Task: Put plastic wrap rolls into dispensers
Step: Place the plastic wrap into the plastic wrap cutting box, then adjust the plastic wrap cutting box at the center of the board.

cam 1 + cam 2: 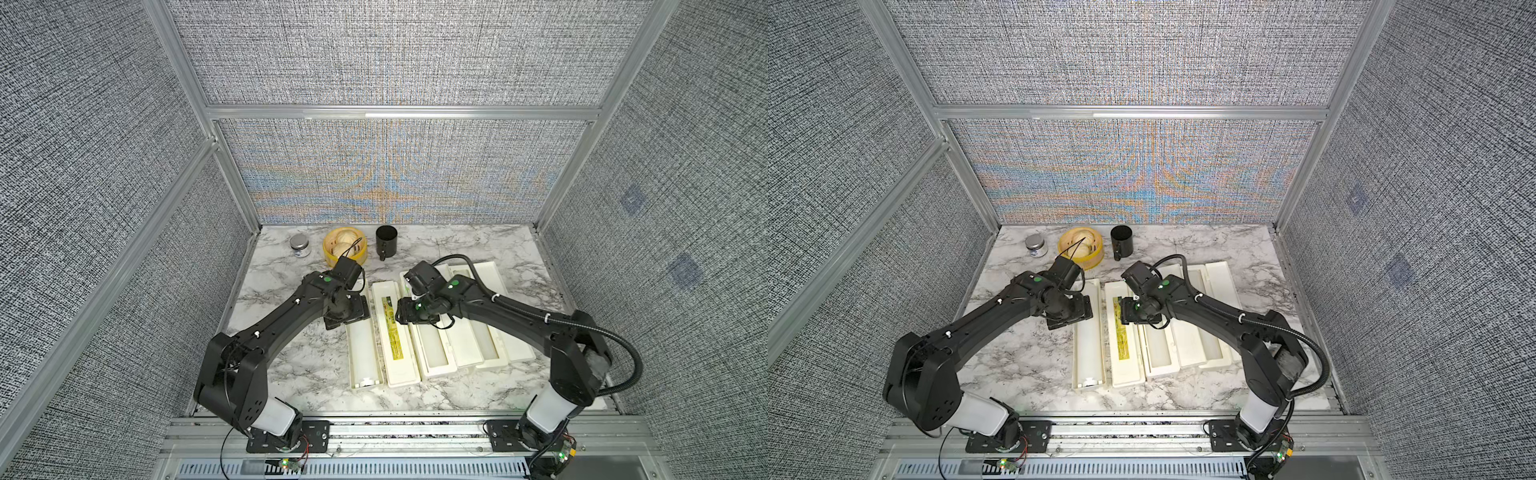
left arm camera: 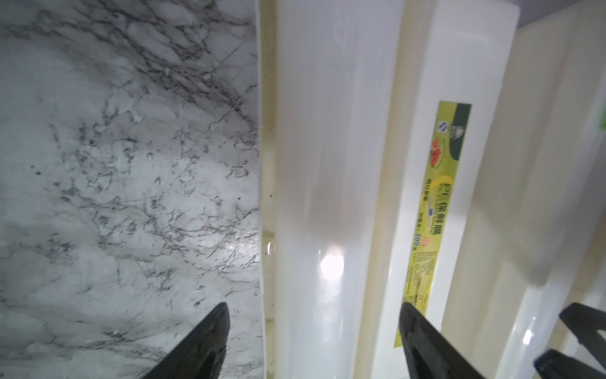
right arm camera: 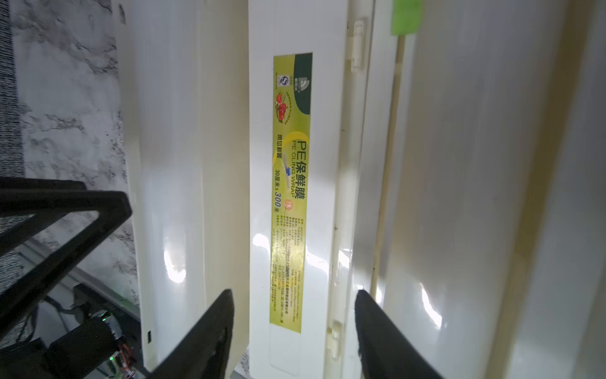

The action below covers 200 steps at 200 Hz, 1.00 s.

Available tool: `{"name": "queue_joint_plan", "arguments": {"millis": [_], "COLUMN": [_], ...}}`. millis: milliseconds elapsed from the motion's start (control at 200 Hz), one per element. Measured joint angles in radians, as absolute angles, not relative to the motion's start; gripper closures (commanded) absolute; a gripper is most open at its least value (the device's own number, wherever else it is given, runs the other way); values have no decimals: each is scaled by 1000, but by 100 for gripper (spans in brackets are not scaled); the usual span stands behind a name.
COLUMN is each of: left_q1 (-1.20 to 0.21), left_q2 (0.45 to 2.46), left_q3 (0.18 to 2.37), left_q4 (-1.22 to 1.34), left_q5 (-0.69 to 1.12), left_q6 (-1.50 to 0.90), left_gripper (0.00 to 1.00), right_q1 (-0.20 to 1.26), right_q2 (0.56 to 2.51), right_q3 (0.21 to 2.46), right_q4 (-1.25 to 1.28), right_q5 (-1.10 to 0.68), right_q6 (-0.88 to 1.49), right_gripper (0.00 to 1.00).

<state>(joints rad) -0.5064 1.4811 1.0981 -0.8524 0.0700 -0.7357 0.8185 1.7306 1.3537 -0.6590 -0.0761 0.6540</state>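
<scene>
A plastic wrap roll (image 2: 331,164) lies in the open trough of a dispenser (image 1: 366,383). It is just beside the lid (image 3: 292,183) with the yellow-green label, on the side where the left arm is. The roll looks long, smooth and shiny. So it is likely light and firm but slippery, and its thin film could dent under a hard pinch. The best place to hold it looks like the middle, so neither end dips. The left tool (image 2: 314,306) is wide open right above this roll, with 1 finger over the tabletop (image 2: 114,197) and 1 by the lid's edge. It holds nothing. The right tool (image 3: 294,292) is open too, with its 2 fingers on either side of the lid, and it holds nothing. I cannot tell if they touch the lid. A 2nd roll (image 3: 459,197) lies in the trough on the lid's other side.
</scene>
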Motion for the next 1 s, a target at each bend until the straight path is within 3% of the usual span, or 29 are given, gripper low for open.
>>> {"name": "queue_joint_plan", "arguments": {"millis": [100, 215, 470, 696, 826, 1001], "left_q1": [-477, -455, -418, -399, -382, -352], "left_q2": [1456, 1454, 1562, 1603, 1602, 1592], "left_q3": [1039, 994, 976, 975, 974, 977], "left_q4": [-851, -833, -782, -739, -731, -739], "left_q5": [70, 69, 75, 120, 142, 133], "left_q6": [-721, -690, -605, -562, -543, -509], "left_gripper": [29, 33, 48, 73, 83, 87], "right_q1": [865, 905, 928, 923, 928, 940], "right_q2": [1810, 1885, 1985, 2031, 2099, 2090], "right_q3": [1435, 1523, 1623, 1643, 1636, 1668], "right_q4": [-724, -788, -835, -793, -778, -831], "right_q5": [-2, 84, 217, 251, 117, 96], "right_q6": [649, 648, 674, 676, 713, 713], "right_gripper": [13, 7, 6, 5, 5, 5]}}
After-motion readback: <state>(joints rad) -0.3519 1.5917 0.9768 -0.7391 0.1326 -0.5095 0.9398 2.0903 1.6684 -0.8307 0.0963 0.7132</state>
